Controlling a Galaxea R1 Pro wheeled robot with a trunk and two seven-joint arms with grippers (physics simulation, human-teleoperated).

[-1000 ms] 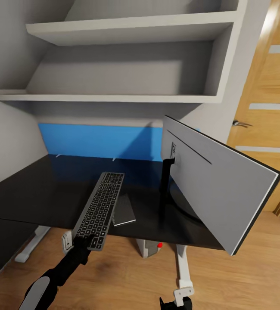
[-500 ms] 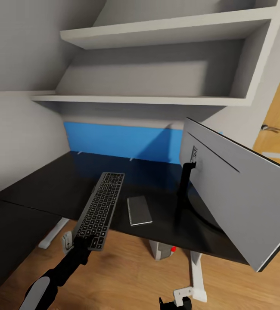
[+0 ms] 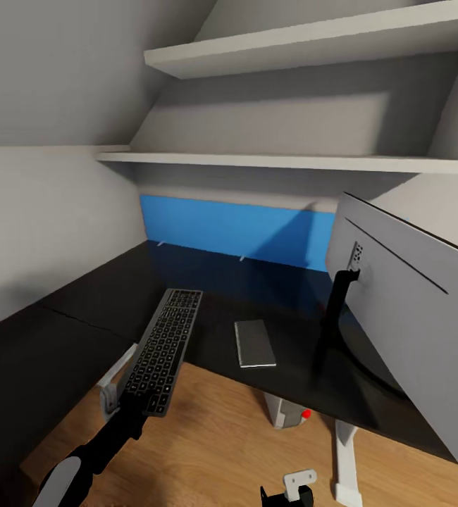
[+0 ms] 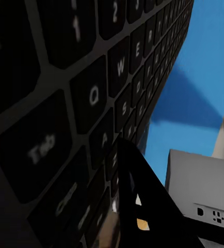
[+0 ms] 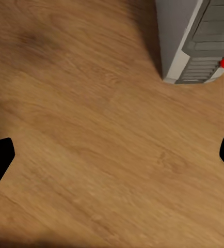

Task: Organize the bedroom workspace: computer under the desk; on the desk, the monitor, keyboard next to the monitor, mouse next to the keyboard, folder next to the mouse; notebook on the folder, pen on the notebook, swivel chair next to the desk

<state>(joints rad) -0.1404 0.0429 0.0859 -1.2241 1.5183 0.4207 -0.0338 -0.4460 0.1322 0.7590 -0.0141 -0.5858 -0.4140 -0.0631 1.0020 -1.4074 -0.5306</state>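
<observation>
Your left gripper (image 3: 132, 403) is clamped on the near end of the keyboard (image 3: 163, 345), whose far end reaches over the desk's (image 3: 81, 303) front edge; its keys read Q, W, E, A, S and a blurred Tab in the left wrist view; your right gripper (image 5: 112, 165) hangs spread wide over the floor (image 5: 91, 129) near the computer (image 5: 194, 41); the notebook (image 3: 254, 343) lies just inside the front edge; the monitor (image 3: 412, 310), cut off at the frame, shows you its blank back.

Keyboard (image 4: 86, 98) keys close up; blue panel (image 4: 205, 67), monitor (image 4: 200, 191) back beyond.
</observation>
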